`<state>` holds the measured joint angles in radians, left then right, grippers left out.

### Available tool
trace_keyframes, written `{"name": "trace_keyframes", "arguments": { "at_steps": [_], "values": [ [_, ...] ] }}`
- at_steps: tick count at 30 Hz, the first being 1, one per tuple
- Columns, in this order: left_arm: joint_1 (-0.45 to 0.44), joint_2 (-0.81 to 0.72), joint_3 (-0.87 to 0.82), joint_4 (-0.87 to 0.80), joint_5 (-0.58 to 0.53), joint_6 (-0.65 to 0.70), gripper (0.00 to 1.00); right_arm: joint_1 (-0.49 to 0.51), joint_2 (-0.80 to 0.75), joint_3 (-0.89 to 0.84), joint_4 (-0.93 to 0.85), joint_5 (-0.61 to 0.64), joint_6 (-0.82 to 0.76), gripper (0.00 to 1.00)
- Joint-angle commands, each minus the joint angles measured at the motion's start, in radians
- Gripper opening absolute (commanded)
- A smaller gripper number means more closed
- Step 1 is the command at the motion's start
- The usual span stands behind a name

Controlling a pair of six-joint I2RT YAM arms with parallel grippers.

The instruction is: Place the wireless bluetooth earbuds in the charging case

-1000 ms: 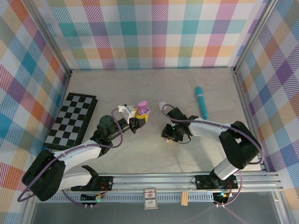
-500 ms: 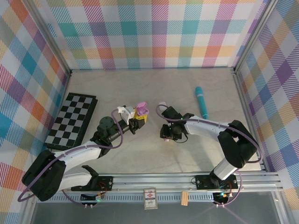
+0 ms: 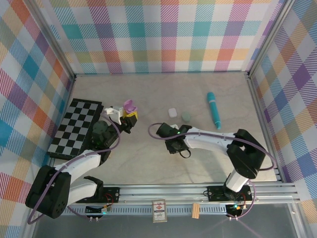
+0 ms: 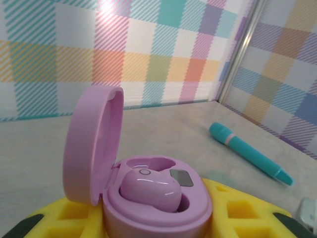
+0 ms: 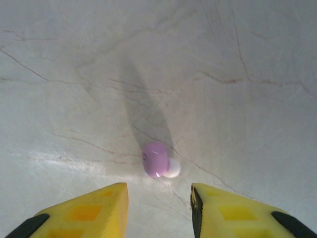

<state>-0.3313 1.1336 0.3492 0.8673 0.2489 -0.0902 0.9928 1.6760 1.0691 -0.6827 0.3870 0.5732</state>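
Our chief worry is the pick itself. The right pincer (image 5: 159, 191) hangs over the table (image 5: 247, 74) with its yellow fingers apart and nothing between them, and the loose bud (image 5: 155, 157) lies just ahead of the fingertips, not yet inside the gap. Closing from here would catch nothing. We judge the bud small, rounded and glossy next to those broad pads, so an off-centre squeeze could squirt it away or set it rolling, and coming down too far would scrape the fingers on the table. The second risk sits at the left pincer (image 4: 153, 220), which is clamped on the base of the open case (image 4: 163, 210) and holds it up, well off to the left of the right pincer. The lid (image 4: 91, 144) stands upright on the left of that grip, and a careless approach could knock it shut. A push into the case could also twist it between the pads. The bud must also arrive turned the right way, or we expect it to sit proud instead of dropping in. As for looks, the loose bud is a pale pink-purple bean with a whitish tip (image 5: 172, 168) on its right, lying on its side and throwing a long shadow away from the right pincer. A seated bud (image 4: 148, 191) of the same pink fills the near hollow of the case, and the hollow (image 4: 163, 173) behind it looks free to us.
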Motion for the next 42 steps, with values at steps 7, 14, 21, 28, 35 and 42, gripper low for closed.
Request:
{"name": "trace_keyframes", "arguments": {
  "at_steps": [7, 14, 21, 28, 35, 42],
  "values": [
    [0.07, -0.069, 0.001, -0.016, 0.02, -0.039, 0.29, 0.086, 0.174, 0.144, -0.144, 0.219, -0.047, 0.37],
    [0.071, -0.065, 0.004, -0.018, 0.034, -0.044, 0.29, 0.087, 0.229, 0.172, -0.16, 0.247, -0.067, 0.37],
    [0.071, -0.059, -0.001, -0.014, 0.035, -0.049, 0.29, 0.087, 0.254, 0.167, -0.157, 0.222, -0.051, 0.36],
    [0.07, -0.055, 0.002, -0.016, 0.041, -0.052, 0.29, 0.086, 0.269, 0.164, -0.164, 0.224, -0.051, 0.33],
    [0.071, -0.052, 0.001, -0.012, 0.047, -0.06, 0.29, 0.086, 0.284, 0.165, -0.177, 0.229, -0.05, 0.27],
    [0.071, -0.053, 0.002, -0.014, 0.05, -0.059, 0.29, 0.083, 0.298, 0.165, -0.189, 0.236, -0.046, 0.28]
  ]
}}
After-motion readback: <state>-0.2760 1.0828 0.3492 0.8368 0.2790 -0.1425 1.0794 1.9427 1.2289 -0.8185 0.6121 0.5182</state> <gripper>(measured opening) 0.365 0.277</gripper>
